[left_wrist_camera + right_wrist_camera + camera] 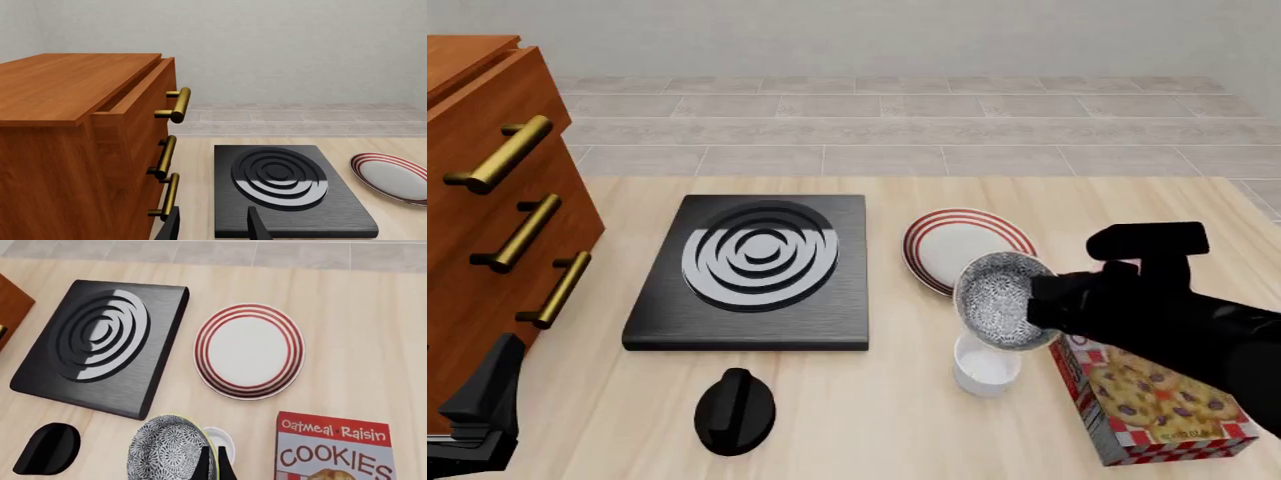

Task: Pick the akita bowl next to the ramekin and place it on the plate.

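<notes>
right gripper [213, 460] pinching the tilted bowl [1004, 300] by its rim, ramekin [986, 366] right under it, plate [968, 250] just ahead, left gripper [212, 225] open

On the bench [961, 440] you have a black square slab [754, 272] with silver rings at centre. Near of it lies a black knob [735, 410]. At far left stands a wooden drawer cabinet [481, 190] with three brass handles. At near right you see an Oatmeal Raisin cookie box [1148, 405].
</notes>
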